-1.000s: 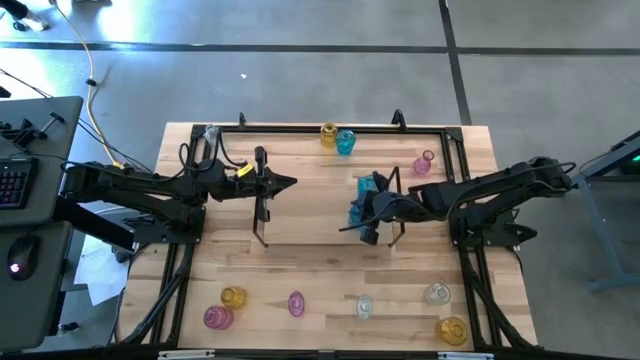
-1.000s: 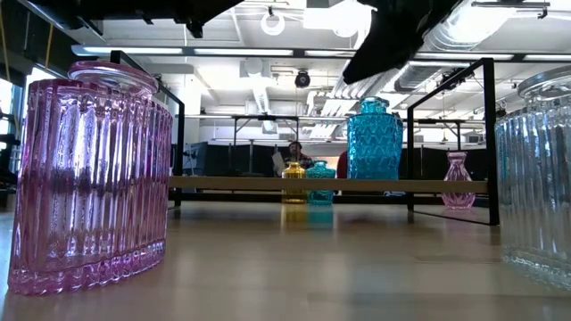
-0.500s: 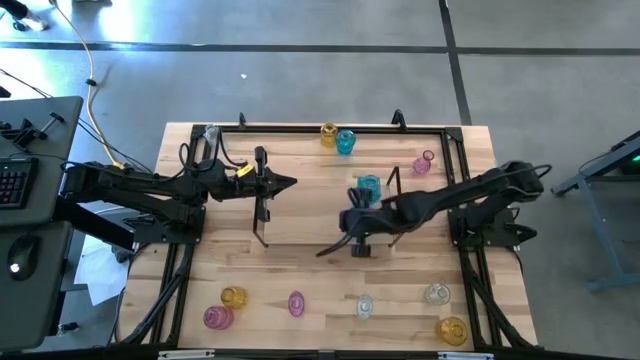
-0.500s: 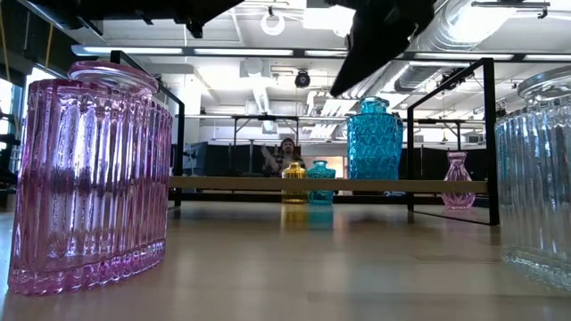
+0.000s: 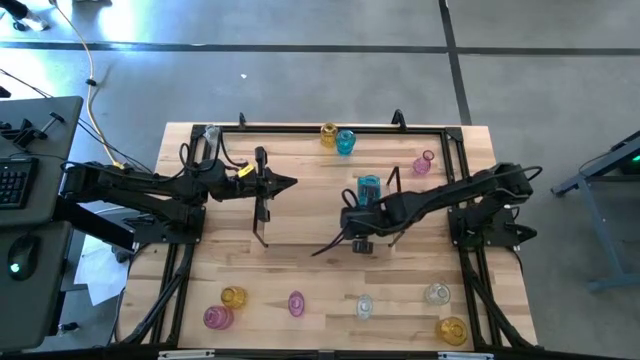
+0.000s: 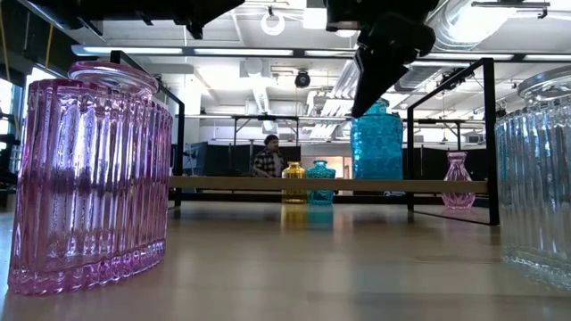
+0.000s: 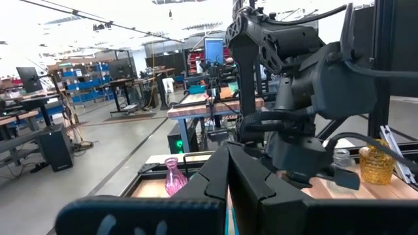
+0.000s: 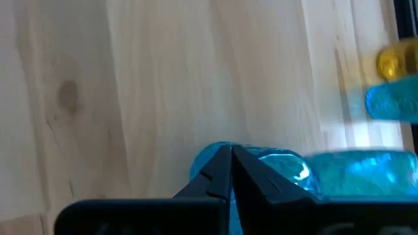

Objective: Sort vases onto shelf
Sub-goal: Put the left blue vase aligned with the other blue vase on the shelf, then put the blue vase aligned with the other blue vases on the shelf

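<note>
Viewing from above, the right gripper is seen over the middle of the desk, its jaws clenched on nothing, as the right wrist view confirms with both fingers pressed together. A large cyan vase stands upright on the shelf just beside the right arm, free of the gripper; in the low view it is seen on the board. The left gripper is held above the left end of the shelf, its jaws likewise clenched and empty.

At the far edge of the desk an amber vase and a small cyan vase stand just beside each other. A small pink vase stands near the right end of the shelf. Along the near edge are placed a pink ribbed vase, an amber vase, a pink vase, two clear vases and an amber vase. A person is visible in the room beyond.
</note>
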### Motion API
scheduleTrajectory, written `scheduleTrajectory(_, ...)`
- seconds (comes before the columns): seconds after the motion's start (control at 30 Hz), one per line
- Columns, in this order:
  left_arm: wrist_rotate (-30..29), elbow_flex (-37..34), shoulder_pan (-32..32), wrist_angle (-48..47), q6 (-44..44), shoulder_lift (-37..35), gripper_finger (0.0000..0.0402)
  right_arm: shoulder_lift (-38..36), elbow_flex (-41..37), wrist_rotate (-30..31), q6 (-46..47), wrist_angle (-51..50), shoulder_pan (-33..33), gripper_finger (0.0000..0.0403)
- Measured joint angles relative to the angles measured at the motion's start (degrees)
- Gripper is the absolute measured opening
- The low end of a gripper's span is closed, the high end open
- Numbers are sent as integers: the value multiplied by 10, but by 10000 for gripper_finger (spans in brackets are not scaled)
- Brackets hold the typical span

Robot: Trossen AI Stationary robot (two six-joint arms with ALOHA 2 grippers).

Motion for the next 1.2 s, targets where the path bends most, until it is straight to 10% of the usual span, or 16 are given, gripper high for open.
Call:
scheduleTrajectory(0.93, 0, 0, 0, -2, -1, 0, 0, -1, 19, 16, 35, -71, 14, 5)
scheduleTrajectory(1.2, 0, 0, 0, 2, 2, 20, 0, -38, 84, 99, 24, -173, 52, 1)
